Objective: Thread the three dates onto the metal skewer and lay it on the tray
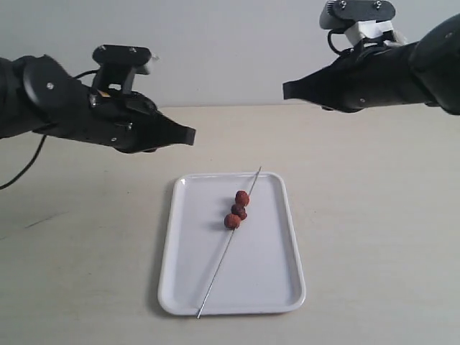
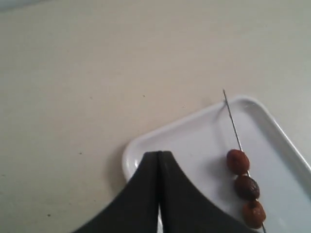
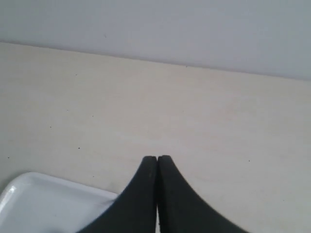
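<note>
Your left gripper (image 1: 188,134) and right gripper (image 1: 286,90) hang clenched and empty above the table (image 1: 374,215); the metal skewer (image 1: 228,244), its 3 dates (image 1: 237,209) threaded, lies diagonally on the tray (image 1: 277,287); it looks light, stiff and slippery (dates probably soft), so pinch its bare near length.

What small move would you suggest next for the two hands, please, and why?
Probably just draw both hands back to rest: the skewer already lies on the tray with three dates threaded, and the left hand and right hand hover shut and empty.
</note>
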### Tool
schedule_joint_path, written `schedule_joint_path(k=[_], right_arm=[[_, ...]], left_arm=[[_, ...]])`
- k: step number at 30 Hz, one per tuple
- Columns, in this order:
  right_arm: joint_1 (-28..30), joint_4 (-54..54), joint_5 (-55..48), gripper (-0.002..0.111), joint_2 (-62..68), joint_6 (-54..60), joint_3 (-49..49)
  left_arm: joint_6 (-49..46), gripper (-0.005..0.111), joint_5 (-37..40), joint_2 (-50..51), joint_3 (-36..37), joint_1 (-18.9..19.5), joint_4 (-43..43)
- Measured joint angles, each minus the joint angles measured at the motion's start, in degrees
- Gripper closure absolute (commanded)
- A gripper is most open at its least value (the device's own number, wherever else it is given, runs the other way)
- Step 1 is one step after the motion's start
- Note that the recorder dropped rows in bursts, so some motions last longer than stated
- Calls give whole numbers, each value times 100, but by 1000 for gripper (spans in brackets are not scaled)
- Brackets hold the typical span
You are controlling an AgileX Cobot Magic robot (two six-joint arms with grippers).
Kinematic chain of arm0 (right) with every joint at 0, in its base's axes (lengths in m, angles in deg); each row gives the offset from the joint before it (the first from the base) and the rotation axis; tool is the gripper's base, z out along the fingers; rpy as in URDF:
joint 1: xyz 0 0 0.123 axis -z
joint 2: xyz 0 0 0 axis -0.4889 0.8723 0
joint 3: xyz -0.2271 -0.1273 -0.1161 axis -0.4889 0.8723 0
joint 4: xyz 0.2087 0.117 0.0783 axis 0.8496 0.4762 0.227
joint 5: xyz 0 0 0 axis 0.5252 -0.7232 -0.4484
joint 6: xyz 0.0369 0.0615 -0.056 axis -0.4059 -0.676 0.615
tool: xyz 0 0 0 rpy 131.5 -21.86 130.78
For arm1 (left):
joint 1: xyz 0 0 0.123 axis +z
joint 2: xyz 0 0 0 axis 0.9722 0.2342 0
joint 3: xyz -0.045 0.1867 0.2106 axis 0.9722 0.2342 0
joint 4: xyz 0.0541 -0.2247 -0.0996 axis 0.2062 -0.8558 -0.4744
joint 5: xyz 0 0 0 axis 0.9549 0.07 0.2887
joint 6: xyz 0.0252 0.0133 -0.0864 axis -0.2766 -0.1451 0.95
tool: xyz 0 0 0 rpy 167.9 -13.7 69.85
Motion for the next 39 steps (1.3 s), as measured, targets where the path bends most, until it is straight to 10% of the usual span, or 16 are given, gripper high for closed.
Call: schedule_joint_path(k=[8,20,39], right_arm=[[-618,-634,1748,108,-850,-121,1278],[-667,-3916,3169,108,-3160,-3279,3257],[-667,-4836,3360,108,-5941,-3687,4980]], left_arm=[[-36,107,-2109,-1499,1724,-336,43],[-233,107,-4161,-3903,4079,-885,-89],[-858,107,-3867,-6307,5465,-896,-738]])
